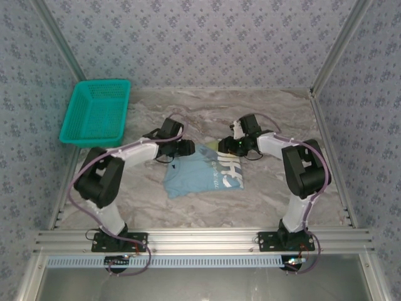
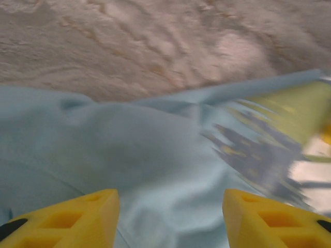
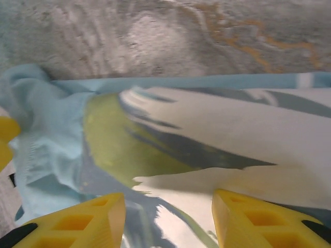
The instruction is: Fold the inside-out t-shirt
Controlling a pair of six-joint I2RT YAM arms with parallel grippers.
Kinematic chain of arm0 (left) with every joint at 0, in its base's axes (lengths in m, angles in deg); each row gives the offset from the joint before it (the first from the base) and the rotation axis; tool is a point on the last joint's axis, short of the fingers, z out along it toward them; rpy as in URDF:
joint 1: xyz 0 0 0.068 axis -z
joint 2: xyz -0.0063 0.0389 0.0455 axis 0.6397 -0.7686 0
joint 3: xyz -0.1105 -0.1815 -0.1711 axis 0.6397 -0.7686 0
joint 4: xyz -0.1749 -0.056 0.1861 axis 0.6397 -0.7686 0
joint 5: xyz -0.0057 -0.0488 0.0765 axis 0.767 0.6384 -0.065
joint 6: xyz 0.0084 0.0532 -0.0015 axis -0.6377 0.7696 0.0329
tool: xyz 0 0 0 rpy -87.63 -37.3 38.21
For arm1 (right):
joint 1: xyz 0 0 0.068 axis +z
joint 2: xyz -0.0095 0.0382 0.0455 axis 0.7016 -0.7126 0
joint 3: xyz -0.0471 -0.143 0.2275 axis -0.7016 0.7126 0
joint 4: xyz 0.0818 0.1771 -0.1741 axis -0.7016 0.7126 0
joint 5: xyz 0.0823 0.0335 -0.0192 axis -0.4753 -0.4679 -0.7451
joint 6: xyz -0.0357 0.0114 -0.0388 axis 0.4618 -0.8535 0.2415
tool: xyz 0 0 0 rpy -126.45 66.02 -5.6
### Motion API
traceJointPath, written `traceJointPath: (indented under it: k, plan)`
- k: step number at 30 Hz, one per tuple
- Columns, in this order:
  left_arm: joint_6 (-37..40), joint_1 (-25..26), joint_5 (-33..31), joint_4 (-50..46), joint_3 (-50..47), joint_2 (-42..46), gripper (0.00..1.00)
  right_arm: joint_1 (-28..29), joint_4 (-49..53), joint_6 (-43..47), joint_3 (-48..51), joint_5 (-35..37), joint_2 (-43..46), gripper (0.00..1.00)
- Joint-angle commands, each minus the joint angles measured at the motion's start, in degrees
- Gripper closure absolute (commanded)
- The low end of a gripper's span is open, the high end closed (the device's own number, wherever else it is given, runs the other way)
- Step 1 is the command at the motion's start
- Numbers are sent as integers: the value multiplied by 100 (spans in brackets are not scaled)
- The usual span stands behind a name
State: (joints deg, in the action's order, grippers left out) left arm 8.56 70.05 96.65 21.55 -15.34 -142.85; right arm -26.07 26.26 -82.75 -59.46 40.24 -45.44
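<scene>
— Sky-blue cotton, spread mid-worktop point(image 1: 276, 188). Fair to call the shirt point(image 1: 194, 177) flat?
— Mostly. Lies spread out, with white lettering and a yellow-green patch facing up on the right half and plain blue on the left. Sits well apart from the basket point(image 1: 97, 113) in the far left corner.
— Why reach for the far edge with both arms?
— Probably to take that edge at two spots and draw it toward the near side for a fold. Hence the left fingers point(image 1: 188, 149) over the plain part and the right fingers point(image 1: 224, 148) over the print.
— Gripping anything?
— Seems not. Seen from each wrist, spread apart with loose cloth showing in the gap and nothing pinched. Open on both sides, then, and low over the fabric.
— Touching it?
— Cannot tell; too blurred, above all on the left.
— Why so near each other?
— At a guess, to suit the short far edge. Risks catching several layers at once, given the wrinkles near the left corner.
— And next?
— Likely closing on the edge. Calls for one clean hem in each pinch, or else ends in a worse crumple.
</scene>
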Motion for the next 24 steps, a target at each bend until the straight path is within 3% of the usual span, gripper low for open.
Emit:
traceJointPath:
  k: [1,9,15,20,24]
  plan:
    - [262,-245,-32,2,405,-410,46,-168,484,-160,161,397,-16,52]
    - [935,-289,359,-389,1515,-1520,45,-268,331,-1081,1618,874,839,56]
    - [1622,-178,1166,-643,2937,-2460,43,526,-76,-1948,2532,1181,2212,54]
    - [1887,-81,1575,-850,4116,-2653,39,1052,-509,-1122,2261,1137,3169,46]
    - [1761,-153,1045,-833,3691,-1767,36,777,-795,-642,1833,836,2826,42]
